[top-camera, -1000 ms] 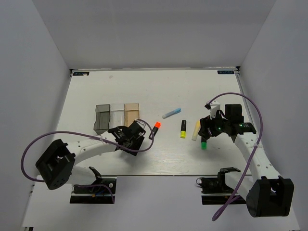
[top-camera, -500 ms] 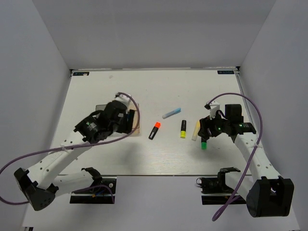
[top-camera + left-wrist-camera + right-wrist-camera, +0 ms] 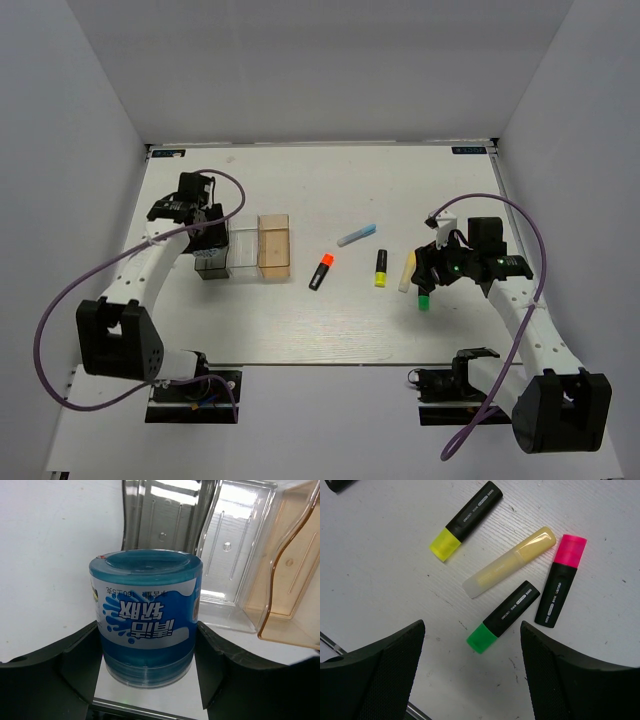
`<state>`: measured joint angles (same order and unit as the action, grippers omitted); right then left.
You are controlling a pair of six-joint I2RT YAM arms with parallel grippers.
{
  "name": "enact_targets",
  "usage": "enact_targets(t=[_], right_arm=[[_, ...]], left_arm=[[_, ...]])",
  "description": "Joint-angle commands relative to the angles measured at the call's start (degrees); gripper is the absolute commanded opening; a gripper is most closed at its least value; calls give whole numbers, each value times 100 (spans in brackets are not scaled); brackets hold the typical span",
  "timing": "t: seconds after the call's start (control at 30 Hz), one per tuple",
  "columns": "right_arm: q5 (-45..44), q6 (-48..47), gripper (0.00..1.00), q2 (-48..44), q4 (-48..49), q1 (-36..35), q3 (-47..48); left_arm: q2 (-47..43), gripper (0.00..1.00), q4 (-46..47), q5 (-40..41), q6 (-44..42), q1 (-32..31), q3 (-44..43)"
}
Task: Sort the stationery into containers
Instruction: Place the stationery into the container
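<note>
My left gripper [image 3: 147,661] is shut on the small blue-white round item [image 3: 146,615] and holds it over the smoky grey bin [image 3: 160,515]. The clear bin [image 3: 235,545] and the amber bin [image 3: 295,580] stand to its right. In the top view the left gripper [image 3: 206,242] is over the grey bin [image 3: 210,268]. My right gripper [image 3: 471,630] is open above the green-capped marker [image 3: 504,616]. Beside that marker lie a cream stick [image 3: 510,561], a yellow-capped marker [image 3: 466,520] and a pink-capped marker [image 3: 561,580].
In the top view an orange-capped marker [image 3: 321,270] and a pale blue stick [image 3: 357,234] lie mid-table, between the amber bin [image 3: 275,245] and the right gripper [image 3: 440,266]. White walls enclose the table on three sides.
My left arm has swung left and back from beside the orange-capped marker to the grey bin, carrying the round item. The right arm has not moved.
</note>
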<state>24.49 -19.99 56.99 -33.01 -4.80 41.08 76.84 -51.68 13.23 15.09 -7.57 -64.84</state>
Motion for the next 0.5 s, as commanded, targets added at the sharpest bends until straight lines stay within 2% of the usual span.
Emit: enact_targets(t=[0.0,0.23,0.4,0.43,0.47], right_arm=[[126,-40,79,-30,-21,-4,234],[109,-75,79,-30,-38,-4,225],[108,-93,79,-13,-3,-21,225],[109,-102,79,-13,-21,-4,234],[117,-102,79,5,-3,-4,225]], left_arm=[[217,0,343,-295,-138,98,-345],[990,0,413,-181,-252,203,-495],[1272,13,466,-84,-279,204,-495],[1298,25,475,-75,-279,204,-486],[1342,31,475,-58,-279,204,-486]])
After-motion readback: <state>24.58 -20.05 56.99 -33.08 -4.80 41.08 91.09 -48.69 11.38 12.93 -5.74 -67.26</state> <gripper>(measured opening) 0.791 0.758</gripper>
